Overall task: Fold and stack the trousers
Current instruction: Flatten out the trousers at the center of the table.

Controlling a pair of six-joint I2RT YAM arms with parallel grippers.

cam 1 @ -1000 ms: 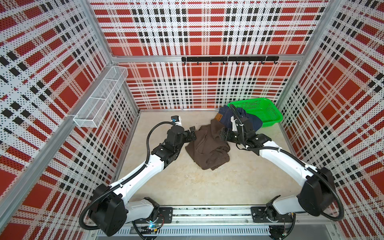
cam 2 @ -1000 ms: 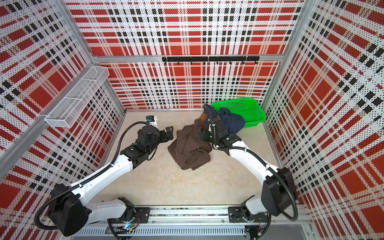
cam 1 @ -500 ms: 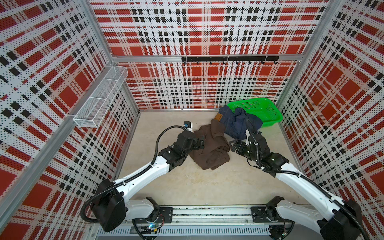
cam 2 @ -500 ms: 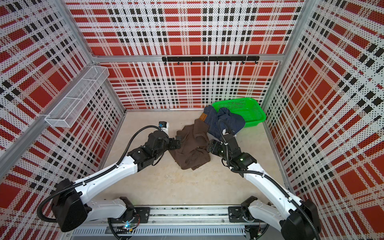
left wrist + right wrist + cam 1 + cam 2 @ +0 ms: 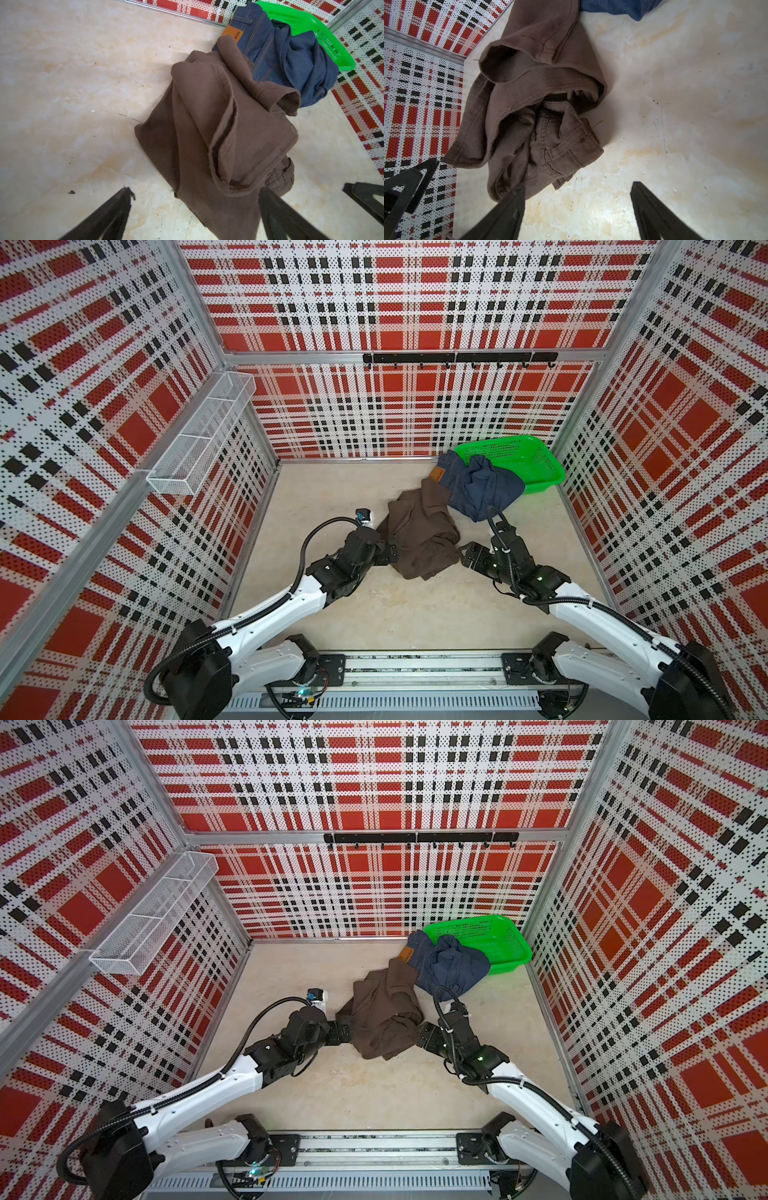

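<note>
Wire basket [image 5: 199, 435]: hangs on the left wall, seen in both top views only.

Left gripper [image 5: 392, 552]: hovering above the left edge of the brown trousers [image 5: 419, 531]. The top views give only a black block against the cloth. The left wrist view shows the jaws spread wide and released. One finger [image 5: 116, 209] is over bare tabletop [image 5: 62, 83], the other over the cloth's near edge. Nothing is gripped.

Brown trousers: crumpled heap mid-table, far end lapping onto the denim trousers [image 5: 478, 489]. Only the right wrist view shows the waistband, belt loop and fly seam bunched under a folded leg. The left wrist view shows the stacked leg folds and an open cuff.

Right gripper [image 5: 464, 556]: just beside the heap's right edge, jaws apart, holding nothing. In the right wrist view one fingertip overlaps the lowest fold; contact cannot be told.

Denim trousers: behind and right of the heap, partly on the table, partly over the rim of the green basket [image 5: 540, 464]. Tan patch [image 5: 232, 34]: "WEAR" reads in the left wrist view; the top views give colour only.

Hidden or cut off: how much denim lies inside the basket. The right wrist view crops the denim to a blue corner. Both wrist views cut off the finger bases.
</note>
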